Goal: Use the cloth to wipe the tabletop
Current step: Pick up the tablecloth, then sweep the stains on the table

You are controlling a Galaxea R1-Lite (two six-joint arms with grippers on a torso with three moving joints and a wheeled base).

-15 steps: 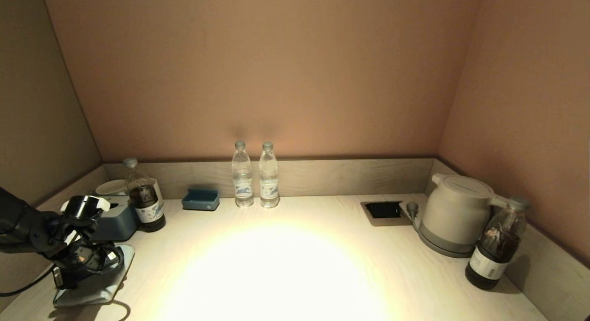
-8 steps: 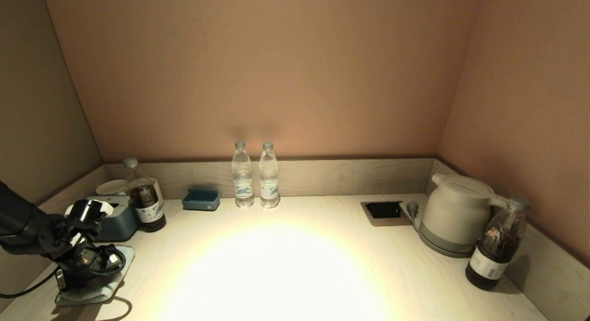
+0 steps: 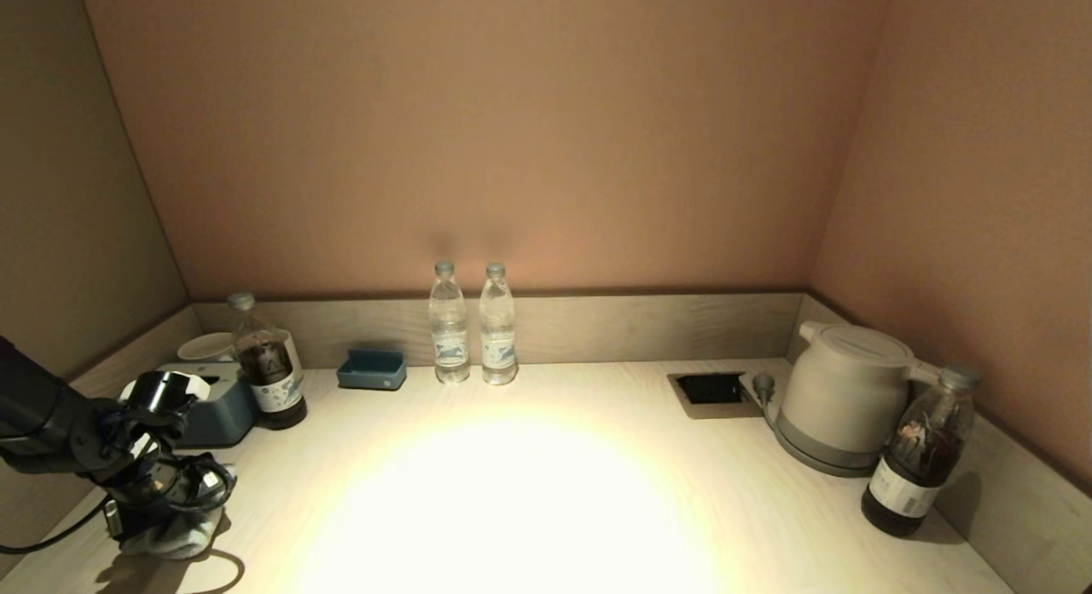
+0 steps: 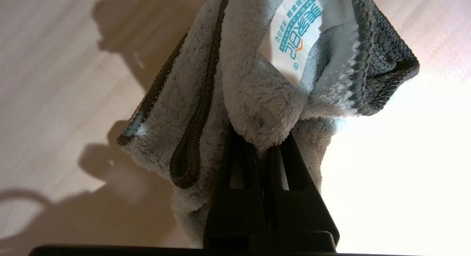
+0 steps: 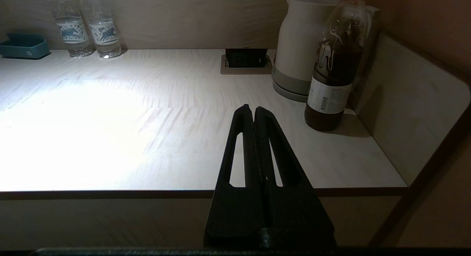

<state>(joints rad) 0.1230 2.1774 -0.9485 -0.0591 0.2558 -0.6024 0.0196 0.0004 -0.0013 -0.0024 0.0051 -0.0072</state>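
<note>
The cream wood-grain tabletop [image 3: 529, 492] lies before me, with a black socket recess [image 3: 711, 389] at the back right. My left gripper [image 3: 153, 526] stands at the near left corner, shut on the light-blue terry cloth [image 3: 175, 538]. In the left wrist view the gripper [image 4: 263, 138] pinches a bunched fold of the cloth [image 4: 254, 94], whose white tag [image 4: 294, 39] shows beyond the fingers. The cloth lies crumpled in the jaws on the tabletop [image 4: 55, 101]. My right gripper [image 5: 254, 110] is shut and empty, parked by the table's near right edge, out of the head view.
A dark blue-grey tissue box [image 3: 213, 410], a dark bottle [image 3: 269, 376] and a white cup [image 3: 205, 346] stand behind the left gripper. A blue tray [image 3: 371, 369] and two water bottles [image 3: 472, 325] line the back rim. A kettle [image 3: 845, 398] and dark bottle [image 3: 921, 453] stand right.
The cloth lay flat under the left gripper a second ago; now it is gathered into a bunch in the shut jaws but still on the table. The right arm has not moved.
</note>
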